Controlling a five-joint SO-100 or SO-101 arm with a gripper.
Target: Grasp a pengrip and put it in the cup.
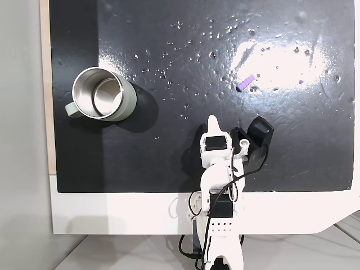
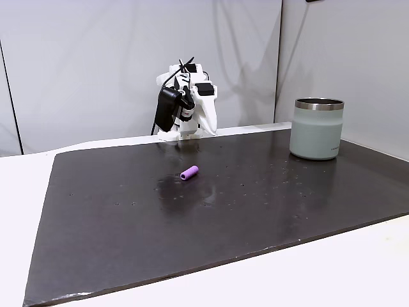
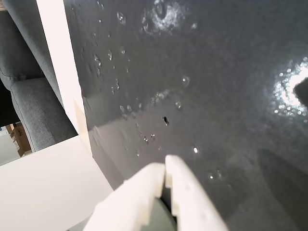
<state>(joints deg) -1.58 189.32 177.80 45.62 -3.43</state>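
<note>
pengrip (image 1: 246, 84) lies upper right of a fixed view on black mat (image 1: 169, 163), cup (image 1: 103, 94) far left, nothing between. gripper (image 3: 166, 166) fingertips together, empty, near mat edge. wrist view adds grey sofa (image 3: 33, 103) at left.

- You see a glossy black mat (image 1: 169, 163), pitted with small dents.
- The cup (image 1: 125, 107) has a matt sage outside and shiny steel inside.
- The pengrip (image 2: 189, 173) looks rubbery.
- The gripper (image 3: 166, 169) is smooth white plastic.
</note>
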